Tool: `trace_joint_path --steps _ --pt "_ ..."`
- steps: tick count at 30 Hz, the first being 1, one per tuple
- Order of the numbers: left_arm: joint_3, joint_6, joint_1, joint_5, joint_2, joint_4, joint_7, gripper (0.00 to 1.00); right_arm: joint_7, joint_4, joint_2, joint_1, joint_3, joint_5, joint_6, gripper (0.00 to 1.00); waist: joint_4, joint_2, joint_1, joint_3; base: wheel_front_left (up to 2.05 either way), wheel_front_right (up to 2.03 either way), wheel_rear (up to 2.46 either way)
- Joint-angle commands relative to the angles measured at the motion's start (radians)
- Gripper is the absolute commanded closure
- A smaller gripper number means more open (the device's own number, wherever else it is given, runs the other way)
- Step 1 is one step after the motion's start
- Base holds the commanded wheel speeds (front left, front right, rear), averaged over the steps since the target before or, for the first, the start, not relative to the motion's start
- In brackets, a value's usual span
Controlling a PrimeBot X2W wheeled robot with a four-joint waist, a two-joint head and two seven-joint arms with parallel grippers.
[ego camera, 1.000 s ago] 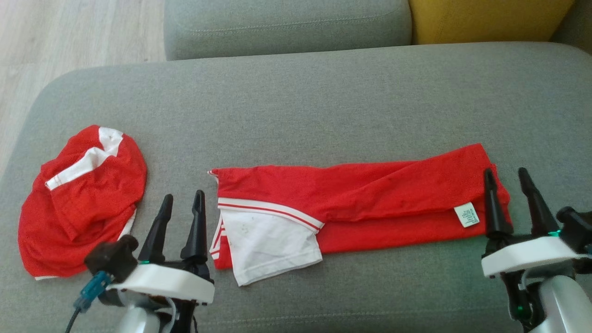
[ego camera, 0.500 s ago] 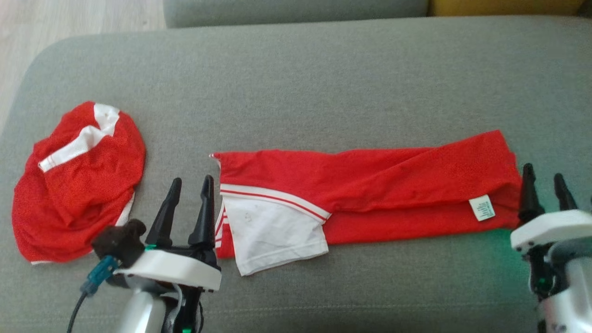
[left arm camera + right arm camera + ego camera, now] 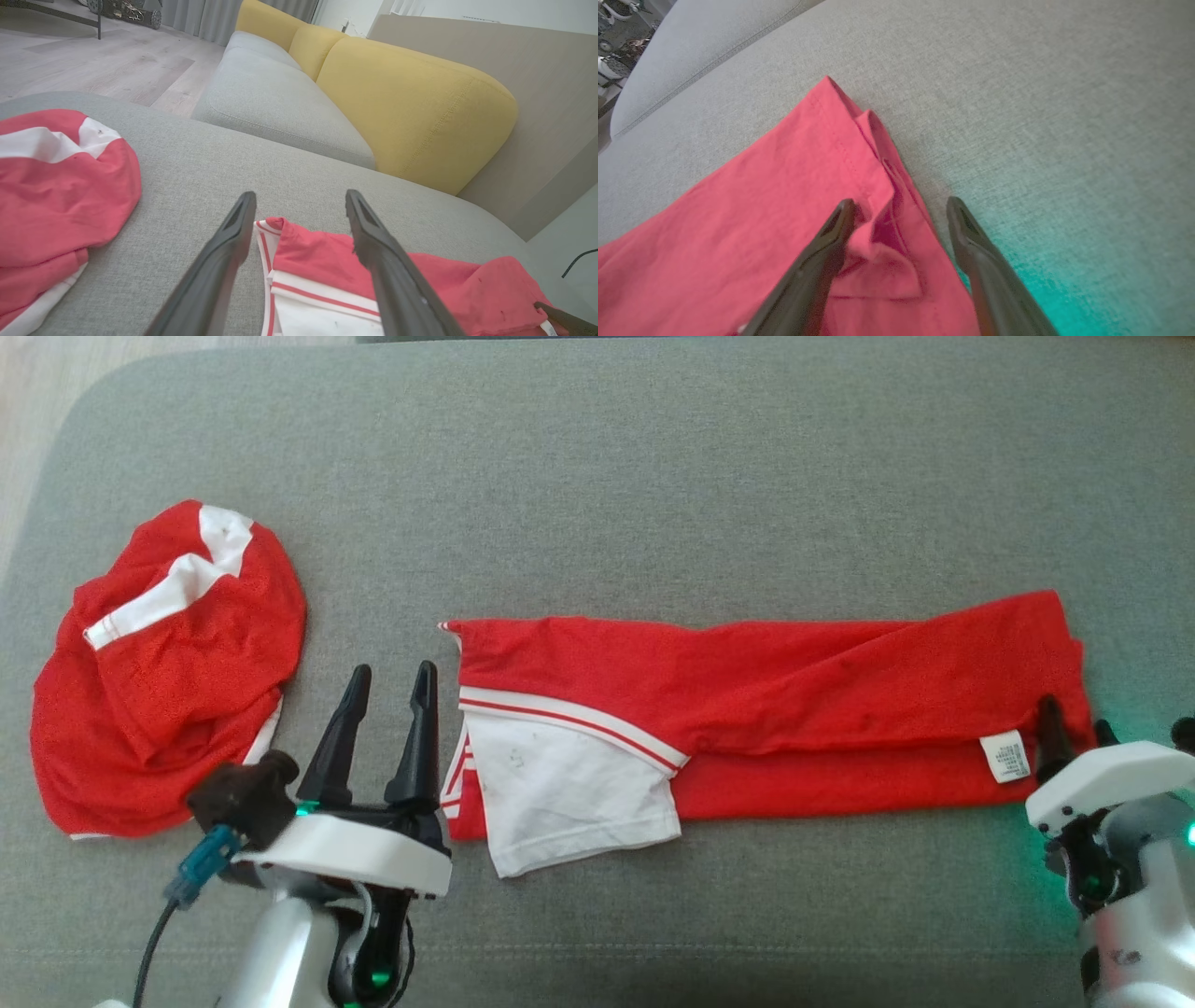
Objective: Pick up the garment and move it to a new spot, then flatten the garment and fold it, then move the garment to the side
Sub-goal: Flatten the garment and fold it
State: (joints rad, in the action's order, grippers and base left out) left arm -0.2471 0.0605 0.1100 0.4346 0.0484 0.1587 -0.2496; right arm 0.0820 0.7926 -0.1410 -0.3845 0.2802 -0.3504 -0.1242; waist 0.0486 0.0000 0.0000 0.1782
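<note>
The garment [image 3: 766, 709] lay stretched out in a long, narrow band across the front half of the grey sofa seat [image 3: 653, 476], folded lengthwise, red with a white panel [image 3: 560, 793] edged in red and white stripes at its left end and a small white label [image 3: 1005, 756] near its right end. The left gripper [image 3: 393, 669] stood just beside that left end with its two dark fingers spread apart and nothing between them; its right finger was close to the striped hem, and in the left wrist view the hem showed low between the two fingers. The right gripper [image 3: 1075, 714] sat at the garment's right end, also spread wide and holding nothing. In the right wrist view one finger lay over the red cloth where it puckered into a small fold, the other over bare grey fabric just off the hem, so the garment's edge ran between them; whether the finger pressed on the cloth could not be told. A green glow [image 3: 1017, 280] tinted the seat next to that gripper. Well to the left, apart from the garment, a crumpled red cloth [image 3: 168, 672] with white patches sat in a heap. Beyond the seat, the left wrist view showed a grey cushion [image 3: 275, 107], yellow cushions [image 3: 411, 107] and a pale wooden floor [image 3: 93, 60].
</note>
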Motion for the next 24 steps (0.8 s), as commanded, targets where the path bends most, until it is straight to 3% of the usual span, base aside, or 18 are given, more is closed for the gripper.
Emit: trace_joint_path --steps 1,3,4,5,6,7,17,24 --pt "0.028 -0.002 0.042 -0.005 0.002 -0.030 -0.012 0.00 0.015 -0.010 -0.012 -0.032 -0.029 0.001 -0.007 0.00 0.000 0.0000 0.0000 0.000 0.00 0.00 0.00" --pt "0.028 -0.002 0.043 -0.006 0.002 -0.029 -0.012 0.00 0.033 0.003 -0.008 -0.036 -0.046 -0.012 -0.007 0.00 -0.001 0.0000 0.0000 -0.002 0.00 0.00 0.00" --pt "0.027 -0.003 0.044 -0.006 0.002 -0.028 -0.012 0.00 0.043 0.009 -0.006 -0.036 -0.056 -0.020 -0.007 0.15 -0.002 0.0000 0.0000 -0.004 0.00 0.00 0.00" --pt "0.026 -0.003 0.044 -0.006 0.002 -0.028 -0.012 0.00 0.051 0.012 -0.007 -0.035 -0.065 -0.028 -0.007 0.64 -0.003 0.0000 0.0000 -0.006 0.00 0.00 0.00" --pt "0.025 -0.004 0.044 -0.006 0.002 -0.027 -0.012 0.00 0.054 0.013 -0.009 -0.034 -0.074 -0.034 -0.007 0.91 -0.005 0.0000 0.0000 -0.008 0.00 0.00 0.00" --pt "0.025 -0.004 0.045 -0.006 0.002 -0.026 -0.012 0.00 0.055 0.013 -0.012 -0.032 -0.084 -0.039 -0.007 1.00 -0.006 0.0000 0.0000 -0.011 0.00 0.00 0.00" --pt "0.033 -0.009 0.041 -0.002 0.002 -0.027 -0.012 0.00 -0.037 0.013 -0.101 -0.047 -0.045 0.003 -0.007 1.00 -0.022 0.0000 0.0000 -0.032 0.00 0.00 0.00" --pt "0.027 -0.011 0.036 0.011 0.002 -0.027 -0.012 0.00 -0.159 0.067 -0.184 -0.090 0.143 0.237 -0.007 1.00 -0.023 0.0000 0.0000 -0.050 0.00 0.00 0.00"
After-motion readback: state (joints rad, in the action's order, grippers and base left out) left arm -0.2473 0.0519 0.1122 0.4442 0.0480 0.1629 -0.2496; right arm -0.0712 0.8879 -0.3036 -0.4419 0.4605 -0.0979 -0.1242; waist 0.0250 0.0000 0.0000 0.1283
